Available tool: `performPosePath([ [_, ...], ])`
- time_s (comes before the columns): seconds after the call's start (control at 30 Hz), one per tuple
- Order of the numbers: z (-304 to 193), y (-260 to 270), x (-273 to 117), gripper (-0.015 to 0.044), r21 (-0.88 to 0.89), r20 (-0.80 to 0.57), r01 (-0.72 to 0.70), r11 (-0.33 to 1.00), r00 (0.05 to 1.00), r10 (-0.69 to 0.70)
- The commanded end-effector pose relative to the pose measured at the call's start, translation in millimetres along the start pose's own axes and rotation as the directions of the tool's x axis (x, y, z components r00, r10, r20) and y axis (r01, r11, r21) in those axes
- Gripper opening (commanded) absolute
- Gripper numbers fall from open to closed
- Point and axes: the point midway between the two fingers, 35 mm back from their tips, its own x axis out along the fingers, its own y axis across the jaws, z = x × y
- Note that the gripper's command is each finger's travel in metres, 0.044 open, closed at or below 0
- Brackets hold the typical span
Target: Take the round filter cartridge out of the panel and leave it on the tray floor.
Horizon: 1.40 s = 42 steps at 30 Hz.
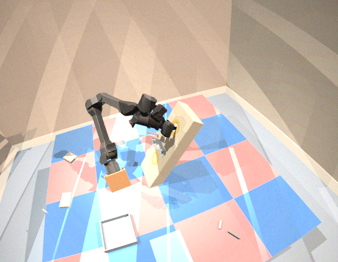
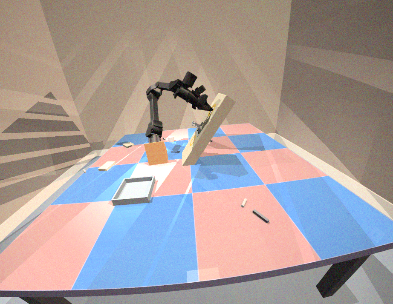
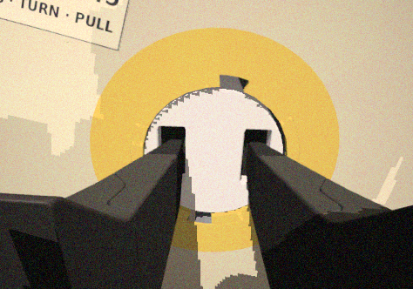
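Observation:
The white round filter cartridge [image 3: 213, 110] sits in the tilted cream service panel [image 1: 175, 157] [image 2: 209, 130] [image 3: 370, 44], inside a yellow ring [image 3: 218, 57]. My gripper [image 1: 175, 127] [image 2: 212, 109] [image 3: 214, 154] is at the cartridge's face with its two fingers parted. In the wrist view the left fingertip overlaps the left slot [image 3: 172, 131] and the right fingertip overlaps the right slot [image 3: 258, 134]; both tips look to be at or just inside the slots. The depth is hard to tell. The lower parts of the slots are hidden. The grey tray [image 1: 121, 247] [image 2: 131, 200] stands apart, with nothing in it.
An orange block [image 1: 117, 180] [image 2: 156, 153] stands at the arm's base. A grey piece [image 1: 158, 145] sticks out from the panel below my gripper. Cream blocks [image 1: 65, 200] [image 2: 107, 166] lie to the left. A dark bar [image 1: 234, 234] [image 2: 260, 216] and a pale stick [image 1: 220, 224] [image 2: 244, 202] lie front right.

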Motion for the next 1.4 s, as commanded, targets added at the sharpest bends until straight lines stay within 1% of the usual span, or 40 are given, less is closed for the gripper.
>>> performPosePath([
  [0.0, 0.1, -0.7, 2.6, 0.0103, 0.001, 0.0, 0.004, 1.0, 1.0, -0.004],
  [0.63, 0.2, -0.6, 11.5, 0.0103, 0.001, 0.001, 0.004, 1.0, 1.0, -0.004],
  [0.93, 0.2, -0.4, 8.6, 0.0043, 0.003, 0.004, -0.001, 1.0, 1.0, 0.001],
  [1.0, 0.2, -0.4, 8.6, 0.0, 0.003, 0.004, -0.001, 1.0, 1.0, 0.001],
  [1.07, 0.2, -0.4, 8.8, 0.0, 0.009, 0.004, 0.0, 1.0, 1.0, 0.0],
  [1.37, 0.2, -0.6, 12.1, 0.0, 0.269, 0.001, 0.003, 0.963, 1.0, -0.003],
])
